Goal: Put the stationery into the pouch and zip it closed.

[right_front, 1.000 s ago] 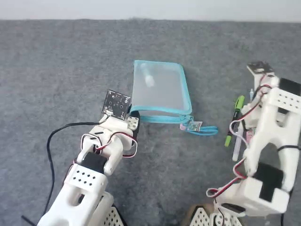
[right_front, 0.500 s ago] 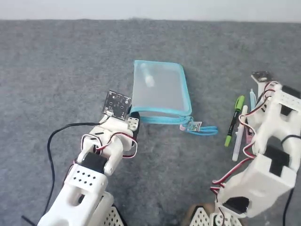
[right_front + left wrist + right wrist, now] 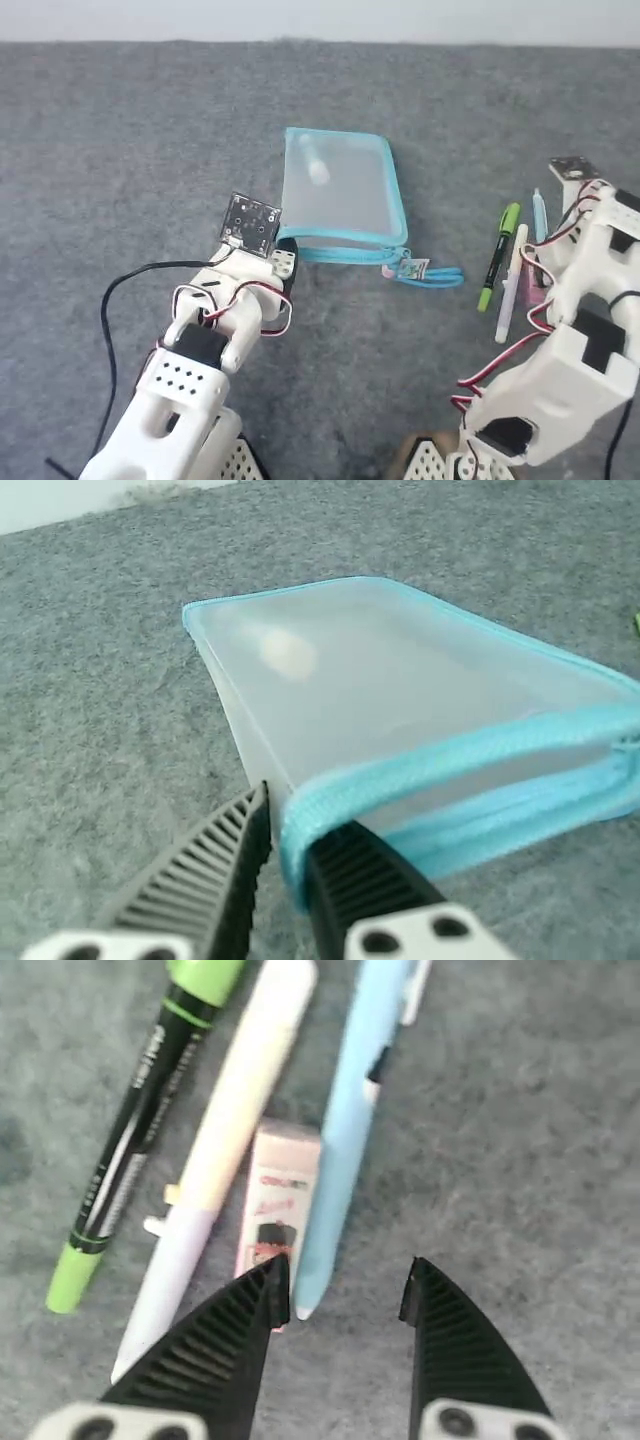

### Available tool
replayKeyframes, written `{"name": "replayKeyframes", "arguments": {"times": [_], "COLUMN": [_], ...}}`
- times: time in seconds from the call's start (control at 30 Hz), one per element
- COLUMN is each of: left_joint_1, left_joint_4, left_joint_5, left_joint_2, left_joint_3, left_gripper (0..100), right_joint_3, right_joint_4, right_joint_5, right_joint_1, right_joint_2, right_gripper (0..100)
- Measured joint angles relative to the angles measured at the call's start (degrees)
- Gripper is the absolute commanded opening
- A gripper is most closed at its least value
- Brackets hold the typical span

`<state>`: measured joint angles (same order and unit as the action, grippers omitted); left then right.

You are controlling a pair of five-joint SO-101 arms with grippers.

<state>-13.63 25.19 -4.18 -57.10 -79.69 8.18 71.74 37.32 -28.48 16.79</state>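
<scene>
A translucent pouch (image 3: 340,195) with a teal zip edge lies mid-table, its mouth open toward the arms. My left gripper (image 3: 285,815) is shut on the pouch's (image 3: 400,710) zip edge at its near corner. At the right lie a green-and-black marker (image 3: 497,257), a pale pen (image 3: 512,285) and a light blue pen (image 3: 540,212). My right gripper (image 3: 345,1275) hangs open just above them. The tip of the blue pen (image 3: 345,1130) lies between its fingers, and a pink eraser (image 3: 272,1220) is by one fingertip. The marker (image 3: 140,1130) and pale pen (image 3: 220,1160) lie beside them.
The pouch's zipper pull with a teal loop (image 3: 425,272) trails on the grey felt between the pouch and the pens. A black cable (image 3: 110,310) runs along the left arm. A pale wall edge (image 3: 320,20) borders the far side.
The right arm has lowered its gripper close to the pens and shifted slightly right. The left arm and the pouch have stayed put.
</scene>
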Motion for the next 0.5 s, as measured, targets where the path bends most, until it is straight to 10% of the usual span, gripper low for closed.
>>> {"name": "replayKeyframes", "arguments": {"times": [0.5], "left_joint_1": [0.00], "left_joint_4": [0.00], "left_joint_5": [0.00], "left_joint_2": [0.00], "left_joint_3": [0.00], "left_gripper": [1], "right_joint_3": [-2.29], "right_joint_4": [-0.09], "right_joint_5": [0.00], "right_joint_1": [0.44], "right_joint_2": [6.95], "right_gripper": [18.7]}}
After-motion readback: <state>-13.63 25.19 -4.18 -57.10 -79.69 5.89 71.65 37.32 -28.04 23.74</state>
